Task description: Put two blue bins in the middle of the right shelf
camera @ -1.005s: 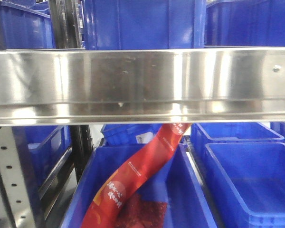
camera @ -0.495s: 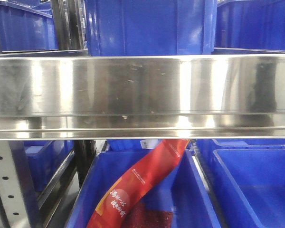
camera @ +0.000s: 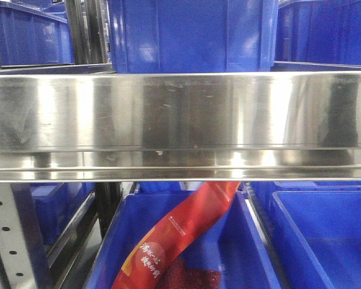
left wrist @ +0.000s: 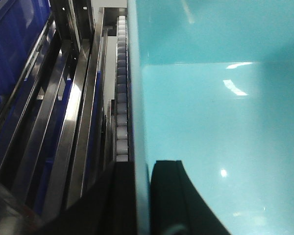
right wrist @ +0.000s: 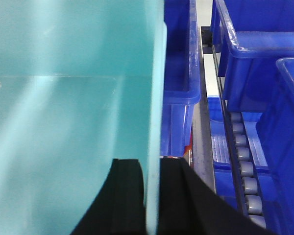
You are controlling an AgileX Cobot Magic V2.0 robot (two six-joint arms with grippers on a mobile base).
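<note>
A pale sky-blue bin (left wrist: 220,98) fills the right of the left wrist view, seen from inside. My left gripper (left wrist: 141,196) is shut on its left wall, with one black finger outside (left wrist: 121,200) and one inside (left wrist: 174,200). The right wrist view shows the same pale bin (right wrist: 63,112) on the left. My right gripper (right wrist: 153,196) is shut on its right wall, a black finger on each side. In the front view the right shelf's middle rail (camera: 180,120) spans the frame as a wide shiny steel band. Neither the pale bin nor the grippers appear there.
Dark blue bins (camera: 186,33) stand on the level above the rail, and more (camera: 313,235) below it, one holding a red packet (camera: 180,232). A punched grey upright (camera: 6,241) is at lower left. Roller tracks (left wrist: 121,98) (right wrist: 242,166) and dark blue bins (right wrist: 255,63) flank the pale bin.
In the front view the steel rail has grown taller and sunk lower in the frame. The lower bins and red packet have slid downward, as if the camera came closer.
</note>
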